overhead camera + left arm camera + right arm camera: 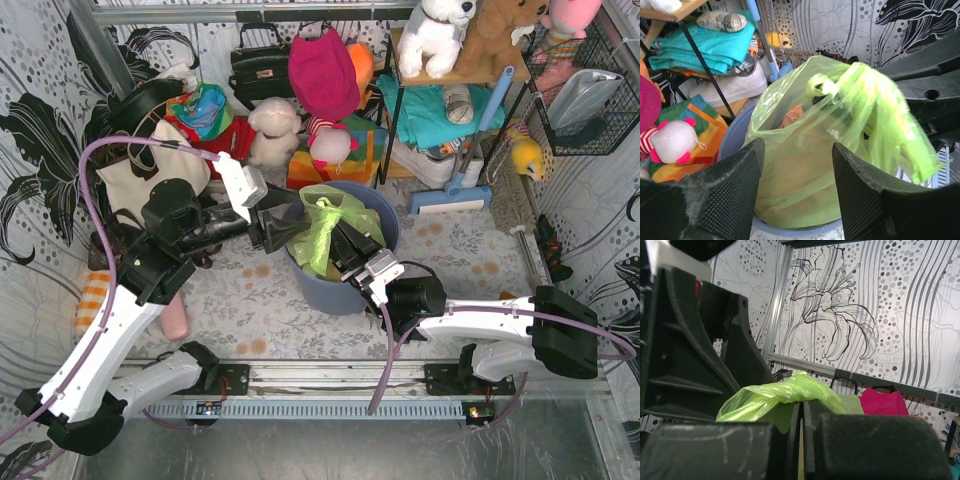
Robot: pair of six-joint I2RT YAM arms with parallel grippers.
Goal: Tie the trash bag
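We can read no writing on bag or bin.

The trash bag [320,235] sits inside the blue-grey bin [396,222]. Its light-green film is bunched up into a twisted tail above the bin's rim. Brown paper [792,115] shows through the film, down inside the bin.

Left gripper [272,230] is at the bin's left rim, jaws standing apart. The bag lies just beyond the fingertips; we cannot tell if they touch it.

Right gripper [801,407] is over the bin's near side, jaws pressed together, a fold of the green film nipped between them.
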